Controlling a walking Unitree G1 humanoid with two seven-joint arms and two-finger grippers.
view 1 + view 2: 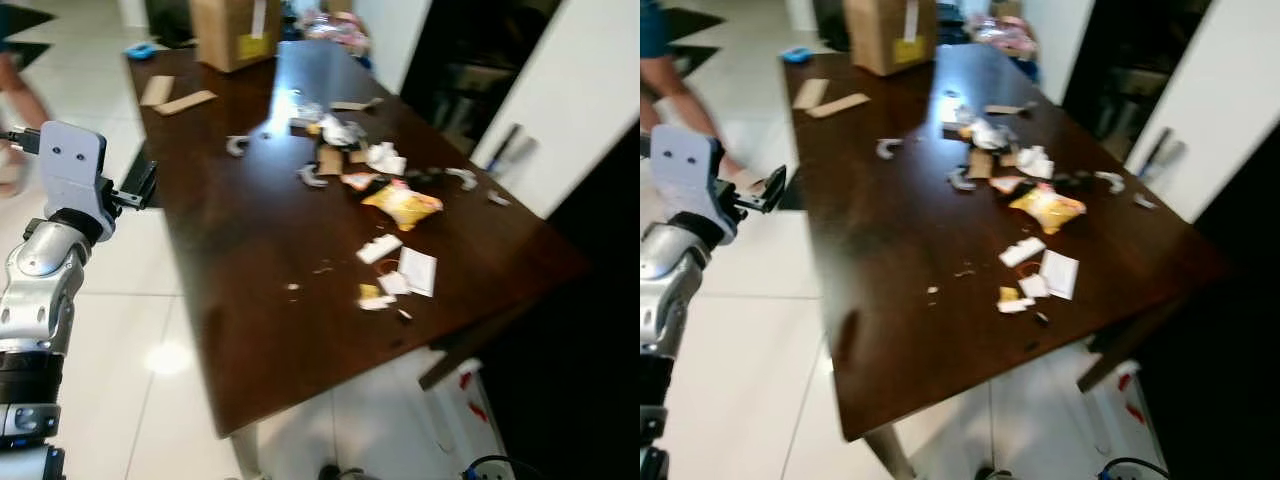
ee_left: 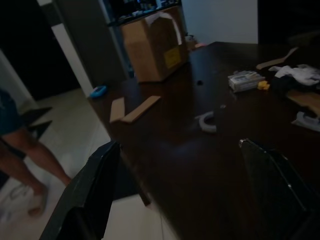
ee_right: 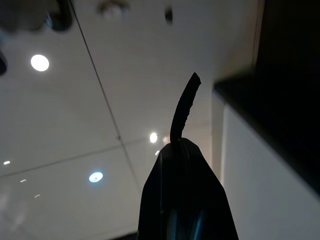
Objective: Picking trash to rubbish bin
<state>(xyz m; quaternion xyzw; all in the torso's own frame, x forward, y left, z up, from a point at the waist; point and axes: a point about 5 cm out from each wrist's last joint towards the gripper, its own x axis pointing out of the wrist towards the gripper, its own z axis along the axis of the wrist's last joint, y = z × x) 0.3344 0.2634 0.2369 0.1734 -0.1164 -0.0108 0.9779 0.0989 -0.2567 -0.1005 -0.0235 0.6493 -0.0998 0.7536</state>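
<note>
Dark wooden table (image 1: 250,330) littered mid-right with trash: yellow snack wrapper (image 1: 404,204), white paper scraps (image 1: 415,270). Likely light, crinkly, slippery; best pinched at a raised edge. Left gripper (image 1: 140,185) spread, beside table's left edge. Right gripper (image 3: 182,150) pressed together, pointing floorward.

No readable text anywhere; the yellow label (image 1: 252,46) on the cardboard box (image 1: 232,30) is too blurred to read.
</note>
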